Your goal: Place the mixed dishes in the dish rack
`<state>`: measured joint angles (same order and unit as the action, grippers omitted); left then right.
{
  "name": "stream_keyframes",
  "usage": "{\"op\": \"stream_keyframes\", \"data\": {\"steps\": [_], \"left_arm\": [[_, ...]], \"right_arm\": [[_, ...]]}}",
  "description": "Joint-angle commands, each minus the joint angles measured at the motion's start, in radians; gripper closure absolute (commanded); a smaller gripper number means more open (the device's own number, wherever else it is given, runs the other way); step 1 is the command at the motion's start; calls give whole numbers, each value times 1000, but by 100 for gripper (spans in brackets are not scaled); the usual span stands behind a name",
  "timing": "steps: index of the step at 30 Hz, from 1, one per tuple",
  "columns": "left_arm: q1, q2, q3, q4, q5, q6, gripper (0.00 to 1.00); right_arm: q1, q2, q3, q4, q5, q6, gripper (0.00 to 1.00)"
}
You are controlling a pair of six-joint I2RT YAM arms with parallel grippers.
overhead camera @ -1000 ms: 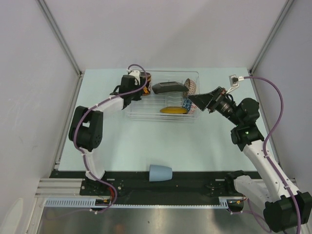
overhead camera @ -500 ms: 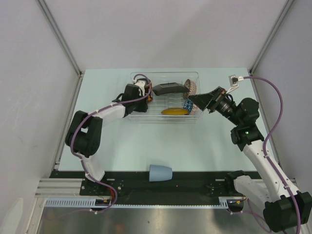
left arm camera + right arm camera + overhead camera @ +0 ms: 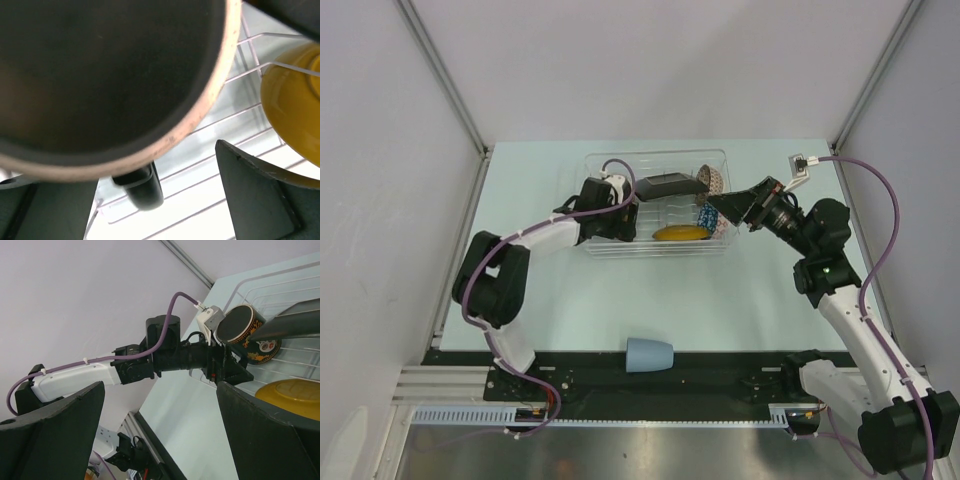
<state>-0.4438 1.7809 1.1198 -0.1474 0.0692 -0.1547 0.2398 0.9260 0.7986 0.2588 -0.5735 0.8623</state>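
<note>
The clear dish rack (image 3: 655,245) stands mid-table. In it are the black square plate (image 3: 665,182), the yellow saucer (image 3: 678,233), the cream-pink bowl (image 3: 712,177) and the blue bowl (image 3: 705,215). The dark mug (image 3: 247,337) lies tilted at the rack's left end, and its base (image 3: 100,70) and handle (image 3: 140,187) fill the left wrist view. My left gripper (image 3: 620,215) is open around it, fingers (image 3: 255,200) apart from it. My right gripper (image 3: 735,205) hangs open and empty by the rack's right end. The light-blue cup (image 3: 648,354) lies at the near table edge.
The rack's wire grid (image 3: 240,115) runs under the mug and saucer. White walls close in the table on three sides. A black rail (image 3: 720,375) with the arm bases runs along the near edge, beside the cup.
My left gripper came down and nearer into the rack's left end with the mug, then opened and let it go. The right arm has stayed still.
</note>
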Motion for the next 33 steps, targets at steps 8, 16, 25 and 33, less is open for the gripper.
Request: {"op": "stream_keyframes", "data": {"steps": [8,16,25,33], "left_arm": [[-9,-213,107,-208,53,50,0],[-9,-308,199,-320,34,136,0],[-19,-336,124,-240,-54,432,0],[-27,-318,-15,-96,-169,551,1]], "right_arm": [[16,11,22,-176,-11,-117,0],[232,85,134,-467,191,-344,0],[311,85,154,-484,258,-368,0],[305,70,152,-503,248,-364,0]]}}
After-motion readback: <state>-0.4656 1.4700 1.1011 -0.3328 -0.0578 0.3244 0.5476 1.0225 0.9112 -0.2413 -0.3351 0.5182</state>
